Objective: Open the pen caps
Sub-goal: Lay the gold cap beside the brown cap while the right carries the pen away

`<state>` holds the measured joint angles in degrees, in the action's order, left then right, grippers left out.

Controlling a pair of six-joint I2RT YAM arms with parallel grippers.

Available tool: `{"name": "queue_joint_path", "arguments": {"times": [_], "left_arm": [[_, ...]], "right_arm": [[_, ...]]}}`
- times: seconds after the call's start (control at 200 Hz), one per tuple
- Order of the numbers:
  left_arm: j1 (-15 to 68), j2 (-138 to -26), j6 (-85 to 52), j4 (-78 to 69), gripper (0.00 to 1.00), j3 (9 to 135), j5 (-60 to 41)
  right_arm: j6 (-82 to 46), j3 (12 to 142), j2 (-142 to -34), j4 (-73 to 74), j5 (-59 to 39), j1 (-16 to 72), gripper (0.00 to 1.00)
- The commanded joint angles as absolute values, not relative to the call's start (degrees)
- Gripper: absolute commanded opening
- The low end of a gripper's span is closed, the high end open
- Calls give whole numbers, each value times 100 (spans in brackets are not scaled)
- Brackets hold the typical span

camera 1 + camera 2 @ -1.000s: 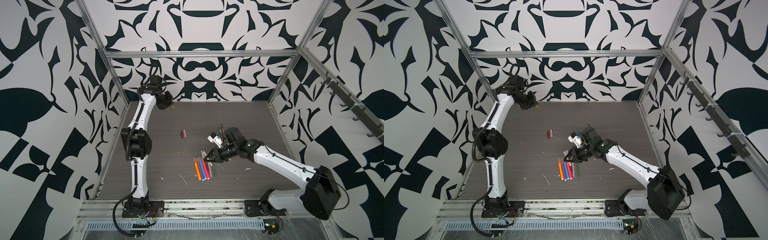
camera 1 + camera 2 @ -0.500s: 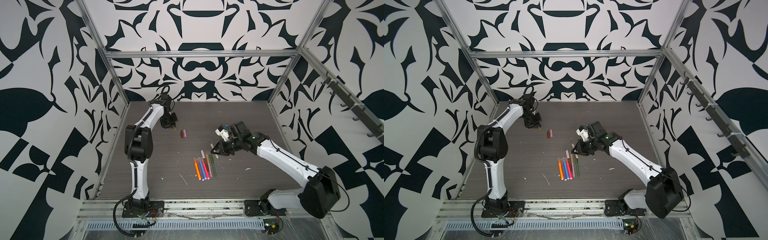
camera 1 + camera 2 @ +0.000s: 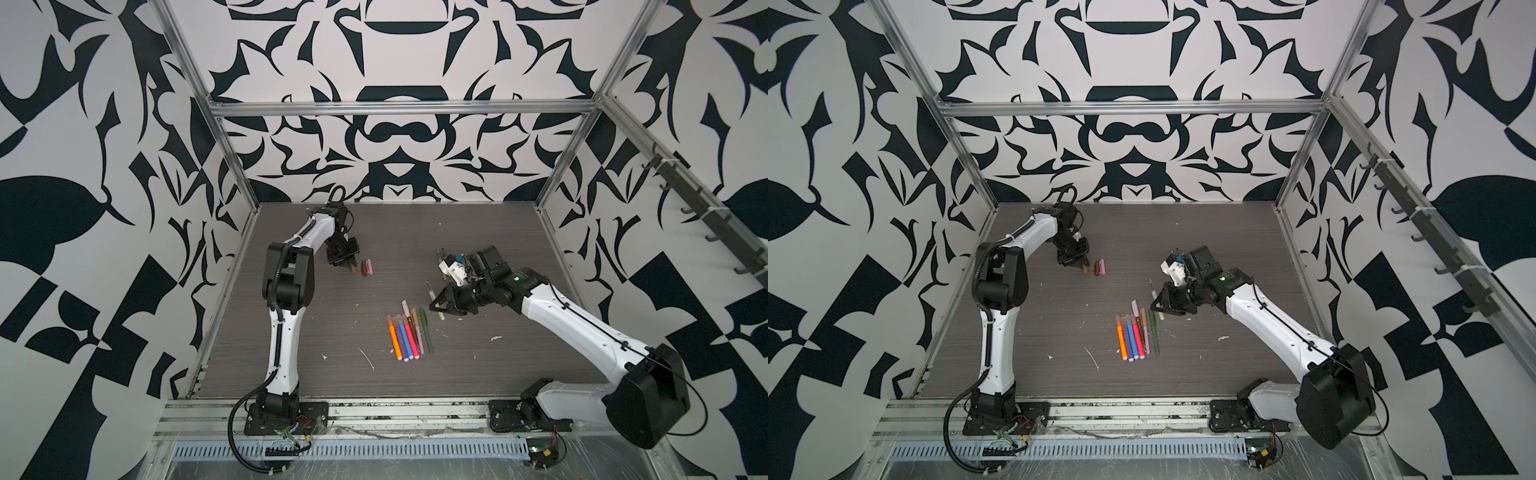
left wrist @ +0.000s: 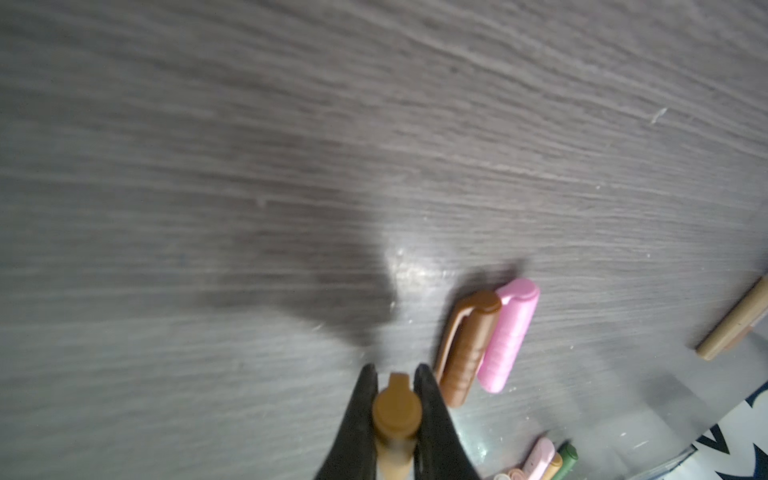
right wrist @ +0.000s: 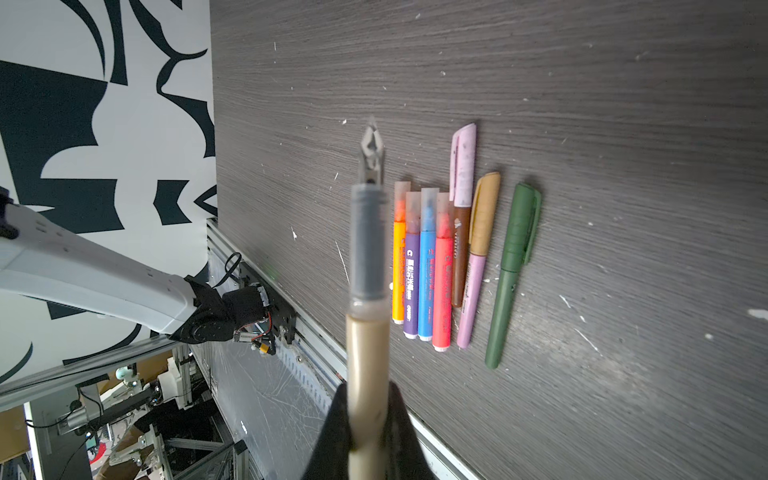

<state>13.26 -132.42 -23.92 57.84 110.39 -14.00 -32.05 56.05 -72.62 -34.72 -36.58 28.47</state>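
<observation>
- Left fingers [image 4: 430, 403] are pinched narrow on a tan cap [image 4: 395, 409]. They hang low over the table [image 4: 249, 124], just beside the brown cap [image 4: 467, 347] and pink cap [image 4: 509, 336], which lie touching.
- The risk there: released crooked, that round cap could roll, or knock the two lying ones apart. I can't tell whether it touches the table yet.
- Right fingers [image 5: 401, 428] are clamped on the tan pen [image 5: 368, 365] near its tail. Its bare nib [image 5: 371, 153] sticks far out front, above the table beside the row of pens [image 5: 428, 266].
- An overhang that long could pivot in the grip, and the nib might stab or ink the table.
- Set down carelessly, it could scatter the row, where every cap looks on. The green pen [image 5: 513, 274] lies at the row's edge.
</observation>
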Motion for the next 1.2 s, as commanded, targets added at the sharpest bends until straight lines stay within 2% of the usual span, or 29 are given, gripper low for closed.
{"name": "queue_joint_path", "arguments": {"times": [0.0,0.28,0.435,0.675,0.96,1.095,1.195], "left_arm": [[1351,-13328,-2314,5944,0,11205,-1691],[1452,-13429,-2342,5857,0,11161,-1836],[1485,-13395,-2387,5832,21,11099,-1789],[1487,-13368,-2415,5816,38,11160,-1690],[1487,-13293,-2515,5897,40,11331,-1701],[1486,-12899,-2643,5849,40,11217,-1778],[1485,-12544,-2747,5918,41,11045,-1700]], "right_arm": [[-3096,5634,-7007,-3533,-3674,2794,0],[-3014,5634,-6970,-3648,-3691,2718,0],[-2977,5660,-6987,-3656,-3726,2707,0],[-2892,5678,-6995,-3717,-3761,2685,0],[-2817,5783,-7069,-3798,-3788,2495,0],[-2469,6187,-7527,-4044,-3832,2022,0],[-2209,6567,-8093,-4288,-3447,1592,0]]}}
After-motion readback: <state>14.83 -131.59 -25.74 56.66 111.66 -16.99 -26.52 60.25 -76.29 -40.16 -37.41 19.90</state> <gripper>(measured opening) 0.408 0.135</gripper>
